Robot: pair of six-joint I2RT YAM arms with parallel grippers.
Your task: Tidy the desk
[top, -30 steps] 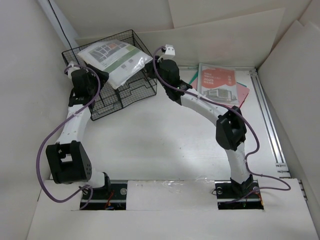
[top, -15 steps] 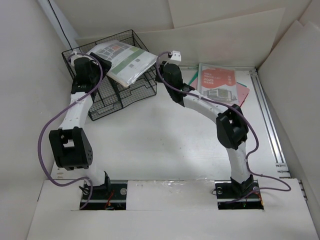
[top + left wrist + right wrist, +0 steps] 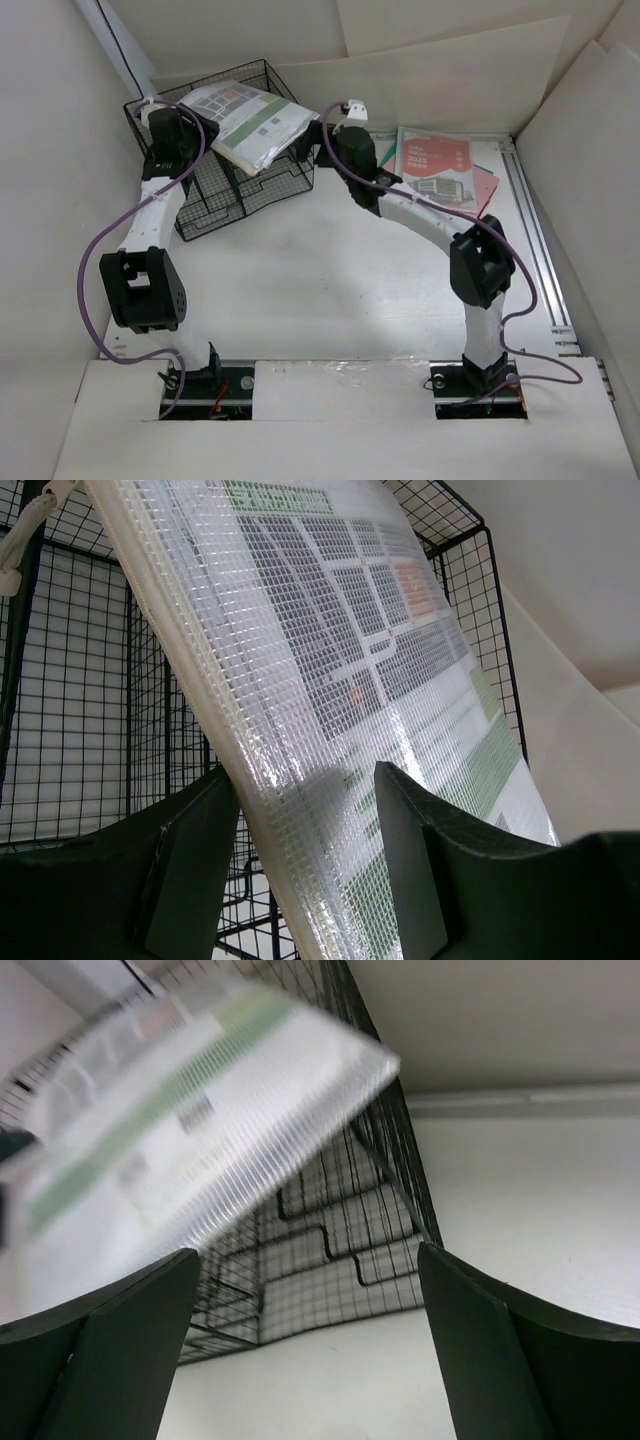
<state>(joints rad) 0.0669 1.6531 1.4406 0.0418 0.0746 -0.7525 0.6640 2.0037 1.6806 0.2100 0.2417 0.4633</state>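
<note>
Left claw sits in the upper left of the overhead view. Its dark jaws are narrowed onto a pouch, one finger against the cream zip edge and the other against the flat face. The pouch lies tilted across the top of a basket, and its right corner pokes past the basket's right rim.

A second ago the right claw was pinched shut at that corner. Now its jaws are spread wide with nothing between them, and the arm has drawn back to the right. The pouch shows blurred in the right wrist view, so it is probably settling after the release. As I read it, the left arm alone now holds it, and it already rests on the basket.

The pouch is clear, shiny plastic with a fine woven grid, flat and floppy. Inside is a printed sheet of grey, green and orange blocks. The basket is thin black wire mesh, boxy, with stepped wire dividers inside.

The surface is matte white and fills the middle of the frame. At upper right a red-covered booklet lies on coloured sheets.
</note>
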